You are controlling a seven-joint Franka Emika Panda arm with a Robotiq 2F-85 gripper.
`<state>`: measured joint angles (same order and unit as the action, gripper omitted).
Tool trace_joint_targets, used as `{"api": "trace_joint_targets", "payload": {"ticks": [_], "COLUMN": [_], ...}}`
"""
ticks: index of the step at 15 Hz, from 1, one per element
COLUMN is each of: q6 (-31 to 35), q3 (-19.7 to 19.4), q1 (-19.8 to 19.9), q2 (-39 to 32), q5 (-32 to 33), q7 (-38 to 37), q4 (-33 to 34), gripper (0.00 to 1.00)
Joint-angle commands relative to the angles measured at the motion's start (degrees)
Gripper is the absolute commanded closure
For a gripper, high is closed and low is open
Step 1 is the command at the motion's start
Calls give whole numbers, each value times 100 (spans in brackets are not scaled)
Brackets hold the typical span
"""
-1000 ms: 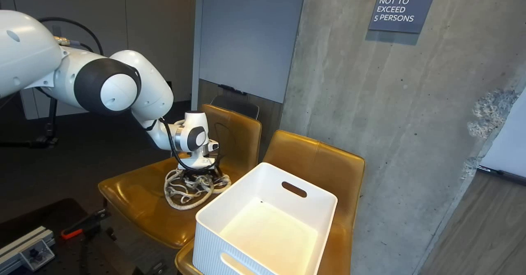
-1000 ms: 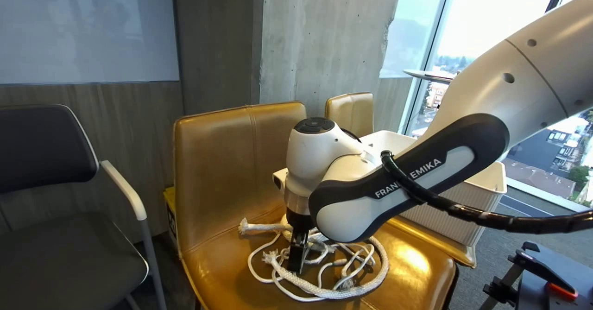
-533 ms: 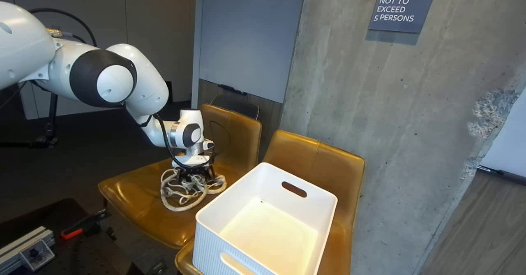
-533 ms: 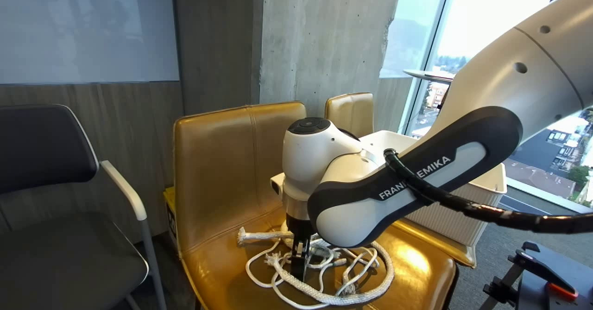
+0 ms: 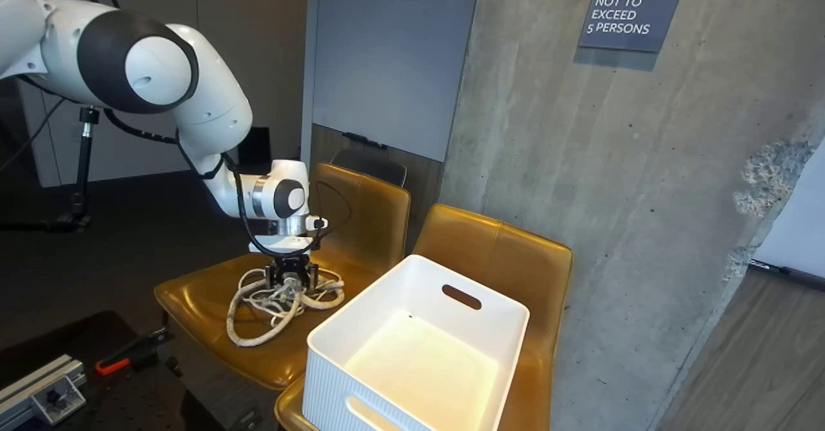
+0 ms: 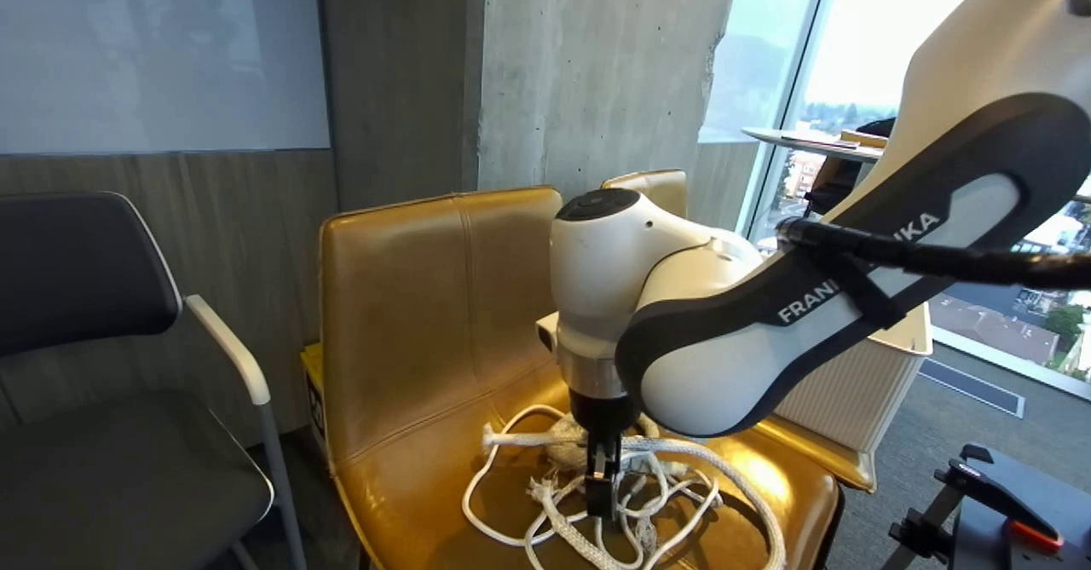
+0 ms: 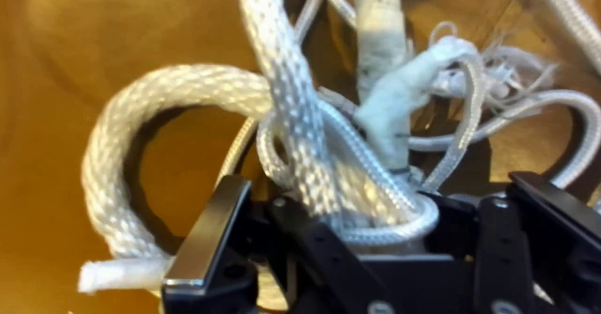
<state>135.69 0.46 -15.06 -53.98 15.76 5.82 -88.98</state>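
Observation:
A heap of white rope [image 7: 291,93], thick braided lengths mixed with thinner cord, lies on the seat of a tan leather chair [image 5: 213,308]. My gripper [image 7: 375,220] points straight down into it, with a bunch of thick rope and a thin cord loop squeezed between its black fingers. In both exterior views the gripper [image 5: 292,283] stands low over the seat, rope [image 6: 562,523] spreading out around it. The fingertips are visible in the wrist view. Frayed and taped rope ends show beside the jaws.
A white bin [image 5: 470,276] sits on a neighbouring tan chair [image 5: 496,244]. The tan chair's backrest [image 6: 409,323] rises close behind the gripper. A dark armchair [image 6: 128,468] stands to one side. A clamp with an orange part [image 5: 116,363] lies on a dark table. A black cable runs along the arm.
The jaws have closed on the rope. The gripper has shifted, leftward in one exterior view and rightward in the other, dragging the heap along. The arm's elbow has risen.

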Motion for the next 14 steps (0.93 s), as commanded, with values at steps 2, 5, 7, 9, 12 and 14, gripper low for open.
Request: {"api": "trace_joint_targets", "payload": {"ticks": [2, 5, 7, 9, 12, 14], "q6": [-384, -724, -1036, -1387, -1854, -2124], "q3": [-78, -87, -105, -120, -162, -202], "q1": [312, 547, 675, 790, 935, 1024], "q2": [1396, 2084, 2506, 2897, 3407, 3672], "q5": [-57, -64, -38, -13, 68, 132], "q7": [-215, -190, -165, -137, -130, -141], "q4": [-1136, -1255, -1179, -1012, -648, -310], "gripper": [100, 100, 100, 100, 100, 100]}}
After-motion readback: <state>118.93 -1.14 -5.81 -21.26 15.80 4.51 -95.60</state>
